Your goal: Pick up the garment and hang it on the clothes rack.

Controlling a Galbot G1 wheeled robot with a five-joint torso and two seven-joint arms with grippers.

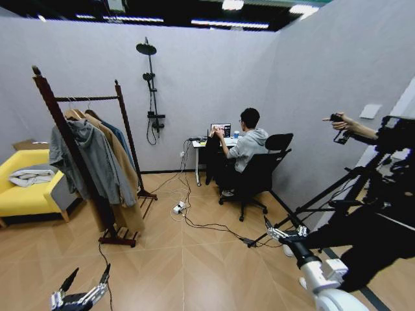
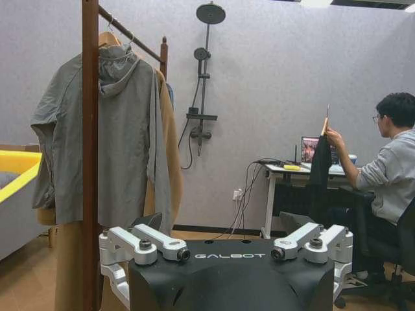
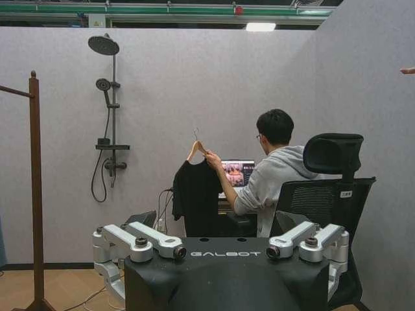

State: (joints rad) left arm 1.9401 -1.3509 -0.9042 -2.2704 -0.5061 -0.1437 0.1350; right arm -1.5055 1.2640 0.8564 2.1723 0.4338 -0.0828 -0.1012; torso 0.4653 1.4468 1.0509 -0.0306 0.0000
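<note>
The garment (image 3: 194,194) is a black T-shirt on a light wooden hanger. A seated person's hand holds it up by the desk at the back; it also shows as garment (image 2: 320,172) and garment (image 1: 213,154). The clothes rack (image 1: 65,123) stands at the left, dark reddish-brown, with a grey hoodie, a tan coat and a blue shirt on its bar; its post (image 2: 89,149) is close in the left wrist view. My left gripper (image 1: 87,277) hangs low at the front left, open and empty. My right gripper (image 1: 284,232) is at the front right, open and empty, far from the garment.
A yellow sofa (image 1: 26,194) stands left of the rack. Cables and a power strip (image 1: 178,208) lie on the wooden floor. The person's office chair (image 1: 256,175) and desk (image 1: 198,146) are at the back. A black tripod (image 1: 343,188) stands at the right.
</note>
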